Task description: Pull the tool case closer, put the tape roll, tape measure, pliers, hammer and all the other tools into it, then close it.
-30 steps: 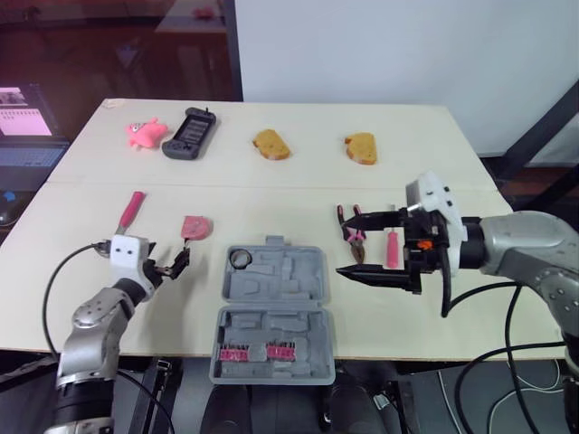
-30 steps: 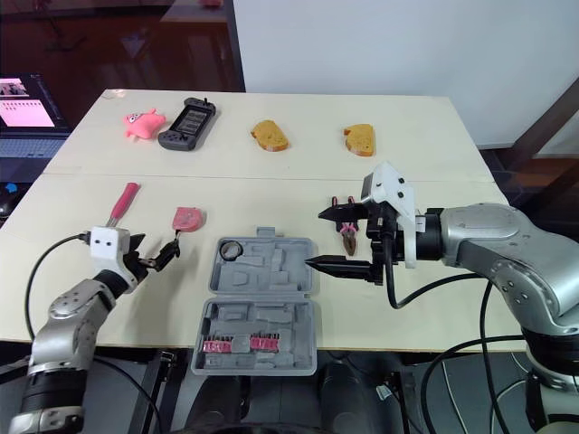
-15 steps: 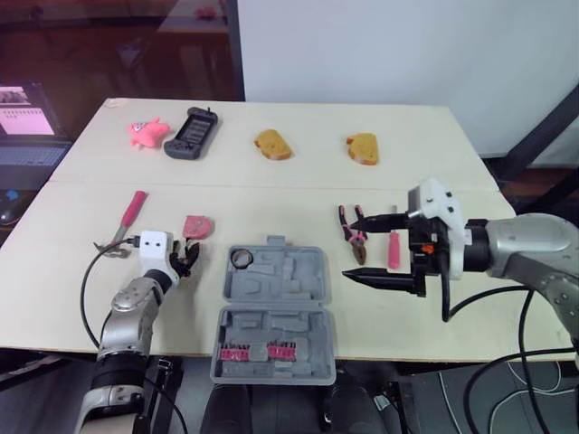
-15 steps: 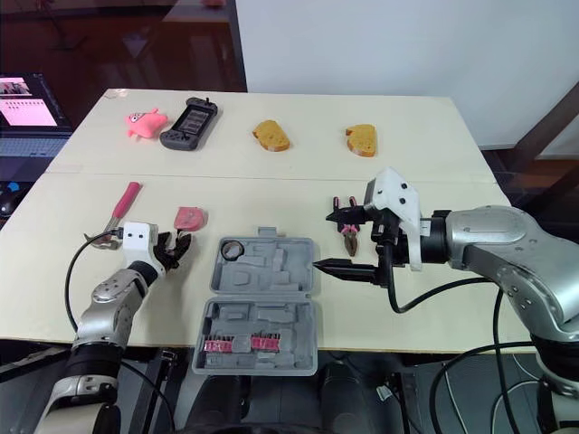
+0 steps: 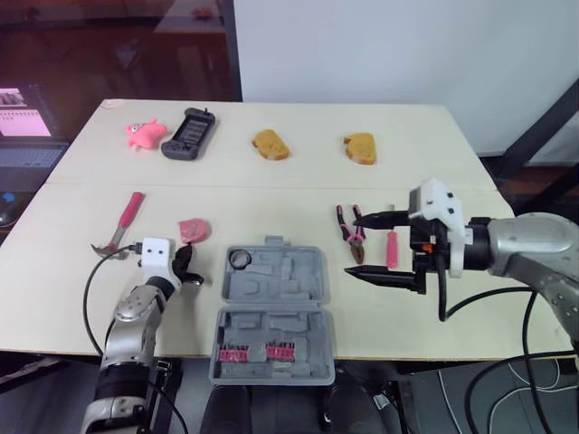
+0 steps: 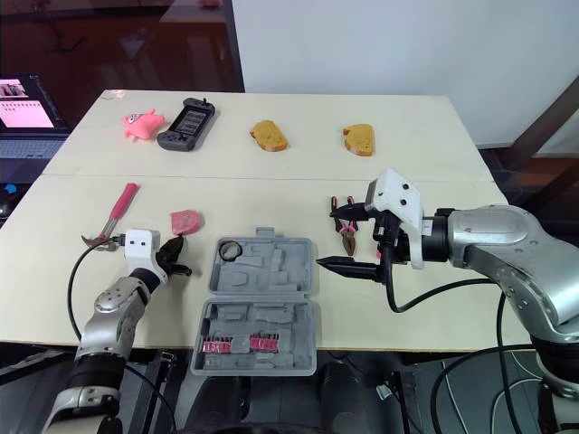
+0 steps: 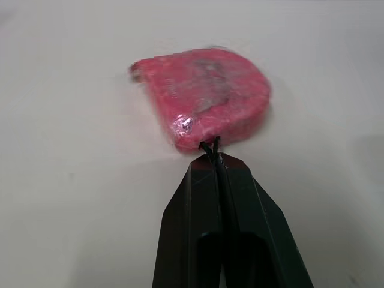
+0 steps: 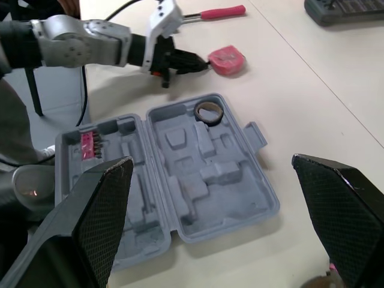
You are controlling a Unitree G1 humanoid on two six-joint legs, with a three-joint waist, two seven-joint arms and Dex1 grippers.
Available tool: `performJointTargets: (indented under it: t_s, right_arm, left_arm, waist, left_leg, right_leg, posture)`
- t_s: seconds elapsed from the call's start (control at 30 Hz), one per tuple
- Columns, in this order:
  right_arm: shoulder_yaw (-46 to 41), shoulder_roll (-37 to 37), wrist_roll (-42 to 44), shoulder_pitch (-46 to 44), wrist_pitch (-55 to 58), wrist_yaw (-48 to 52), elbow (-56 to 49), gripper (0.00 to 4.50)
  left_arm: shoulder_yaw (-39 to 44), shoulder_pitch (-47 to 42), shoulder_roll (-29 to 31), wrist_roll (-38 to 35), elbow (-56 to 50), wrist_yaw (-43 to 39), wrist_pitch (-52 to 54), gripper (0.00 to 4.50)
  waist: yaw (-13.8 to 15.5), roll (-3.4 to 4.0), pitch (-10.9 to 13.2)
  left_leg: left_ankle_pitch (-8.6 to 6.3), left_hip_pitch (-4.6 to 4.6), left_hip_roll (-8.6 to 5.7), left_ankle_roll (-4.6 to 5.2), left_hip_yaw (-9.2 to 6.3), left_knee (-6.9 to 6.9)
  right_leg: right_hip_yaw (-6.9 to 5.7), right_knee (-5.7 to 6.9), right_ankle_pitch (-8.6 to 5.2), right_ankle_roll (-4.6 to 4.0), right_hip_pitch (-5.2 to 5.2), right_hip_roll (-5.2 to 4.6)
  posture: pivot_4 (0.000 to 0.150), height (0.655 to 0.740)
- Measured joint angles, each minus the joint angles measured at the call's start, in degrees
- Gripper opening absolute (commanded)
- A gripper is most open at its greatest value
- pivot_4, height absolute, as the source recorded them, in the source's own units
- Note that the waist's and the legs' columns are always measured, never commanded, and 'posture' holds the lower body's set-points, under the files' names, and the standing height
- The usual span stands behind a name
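Observation:
The grey tool case (image 5: 276, 312) lies open at the table's front edge, with the tape roll (image 5: 240, 259) in its upper left pocket. Left of it is the pink tape measure (image 5: 193, 230), and the pink-handled hammer (image 5: 122, 221) lies further left. My left gripper (image 5: 192, 274) is shut, its tips just short of the tape measure (image 7: 207, 96). A short black cord (image 7: 210, 146) meets the tips; I cannot tell if it is pinched. My right gripper (image 5: 353, 244) hangs open over the pliers (image 5: 351, 233), beside a pink screwdriver (image 5: 391, 249).
At the back of the table lie a pink toy (image 5: 145, 133), a black handheld device (image 5: 188, 134) and two pieces of bread (image 5: 270, 144) (image 5: 359, 147). A laptop (image 5: 23, 117) stands off the table's left side.
My left gripper has moved in toward the tape measure and gone from open to shut. The right gripper has stayed open and barely shifted.

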Motion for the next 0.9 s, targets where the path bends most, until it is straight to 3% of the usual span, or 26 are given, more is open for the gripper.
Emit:
performJointTargets:
  t_s: [0.4,0.8,0.9]
  right_arm:
    - [3.68,0.81,-0.57,-0.95,-1.8,2.48,1.23,4.5]
    - [5.3,1.86,-1.15,-2.47,-2.57,3.94,2.31,4.5]
    - [5.34,2.24,-1.21,-2.47,-2.58,3.98,2.31,4.5]
  left_arm:
    - [1.33,28.19,1.95,-4.0,-22.83,-5.64,1.06,0.06]
    - [3.16,35.21,2.12,-6.6,-24.5,-9.28,-1.7,0.06]
    - [3.72,36.36,2.36,-9.65,-24.66,-11.86,-1.41,1.3]
  waist:
    - [-0.99,0.1,-0.11]
    - [-1.19,0.18,-0.17]
    - [-1.24,0.18,-0.17]
  left_leg:
    - [-0.09,0.0,0.0,0.1,0.04,-0.03]
    - [-0.12,-0.02,0.0,0.15,0.04,-0.03]
    - [-0.13,-0.04,0.0,0.15,0.04,-0.03]
  right_leg:
    - [0.03,-0.16,-0.14,-0.25,-0.01,-0.04]
    - [0.04,-0.18,-0.15,-0.27,-0.06,-0.04]
    - [0.04,-0.18,-0.15,-0.27,-0.1,-0.04]
  posture:
    - [0.15,0.7207]
    - [0.15,0.7207]
    - [0.15,0.7207]
